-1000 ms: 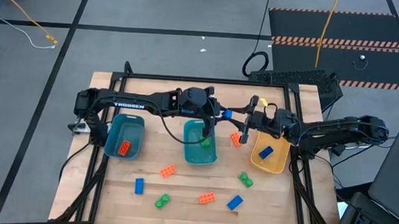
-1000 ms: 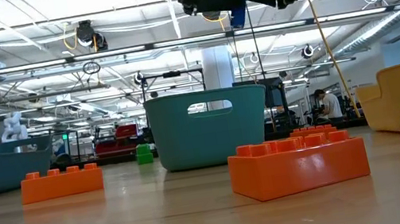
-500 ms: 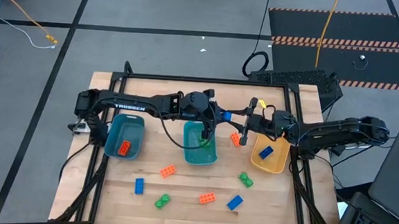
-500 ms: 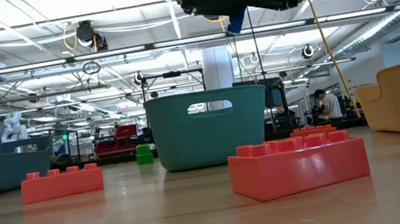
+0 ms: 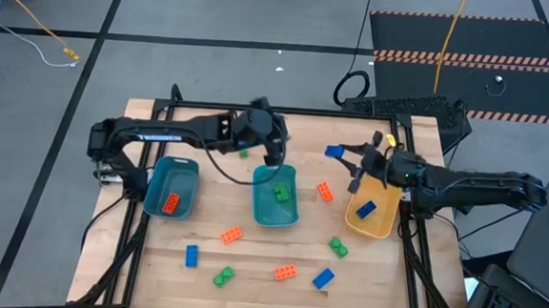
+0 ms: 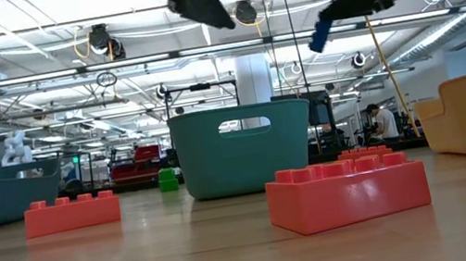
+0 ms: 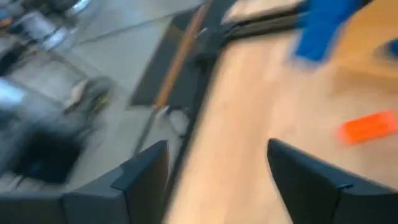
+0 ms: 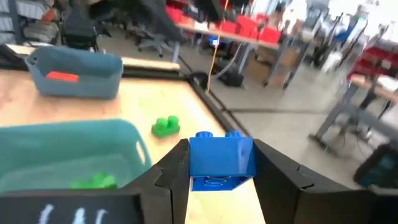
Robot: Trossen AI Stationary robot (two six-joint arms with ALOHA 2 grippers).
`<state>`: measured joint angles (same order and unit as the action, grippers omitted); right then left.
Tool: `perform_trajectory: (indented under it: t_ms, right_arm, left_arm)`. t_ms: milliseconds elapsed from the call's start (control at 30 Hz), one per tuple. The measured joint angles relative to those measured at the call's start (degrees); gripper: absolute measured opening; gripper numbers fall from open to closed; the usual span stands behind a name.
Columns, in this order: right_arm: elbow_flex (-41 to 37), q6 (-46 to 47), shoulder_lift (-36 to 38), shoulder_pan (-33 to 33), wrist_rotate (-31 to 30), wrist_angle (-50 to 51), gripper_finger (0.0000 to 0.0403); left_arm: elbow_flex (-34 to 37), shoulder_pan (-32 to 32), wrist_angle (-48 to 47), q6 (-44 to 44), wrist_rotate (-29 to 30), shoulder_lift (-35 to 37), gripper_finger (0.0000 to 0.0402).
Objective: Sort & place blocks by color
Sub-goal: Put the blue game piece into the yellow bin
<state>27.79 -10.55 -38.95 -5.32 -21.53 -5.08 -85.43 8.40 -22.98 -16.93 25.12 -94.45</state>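
Right gripper (image 8: 214,163) gripping a blue brick (image 8: 221,160) above the table (image 5: 249,258).
Left gripper (image 5: 272,155) is hanging open and empty over the middle teal bin's (image 5: 263,209) far edge; a green brick (image 5: 279,192) is lying inside it, other bricks sitting scattered nearer.

Orange (image 5: 230,234), green (image 5: 337,247) and blue blocks (image 5: 323,278), teal bins (image 5: 275,196), seemingly yellow-tan bowl (image 5: 372,221)
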Motion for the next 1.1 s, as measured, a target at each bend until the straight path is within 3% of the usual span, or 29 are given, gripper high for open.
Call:
perform_trajectory:
  t_ms: [167,367,600,700,833,967,1100]
  right_arm:
    - [3.1,3.5,5.4,-0.1,0.8,15.4,0.0128]
    - [7.9,13.1,6.9,-0.1,3.8,31.4,0.0128]
    - [10.6,26.8,6.8,-0.1,4.0,46.4,0.0128]
    - [12.0,32.2,6.8,-0.1,6.8,52.7,0.0128]
    - [12.5,38.7,7.0,0.2,11.3,59.2,0.0128]
    - [11.1,44.1,7.0,0.9,11.3,64.0,0.0128]
    - [10.0,44.4,7.0,0.9,11.2,62.7,0.0176]
  left_arm:
    - [0.2,3.7,-9.0,5.1,2.5,0.1,0.0276]
    - [1.8,9.1,-13.3,7.2,-1.4,0.0,0.025]
    - [6.7,15.9,-12.6,10.2,-4.3,0.1,0.0217]
    - [9.7,17.6,-10.4,11.3,-5.2,0.1,0.0207]
    - [12.0,18.7,-8.3,12.0,-7.4,0.1,0.0197]
    - [13.9,18.7,-6.1,11.8,-7.6,0.1,0.0191]
    - [13.9,18.7,-5.8,11.8,-7.6,0.1,0.0193]
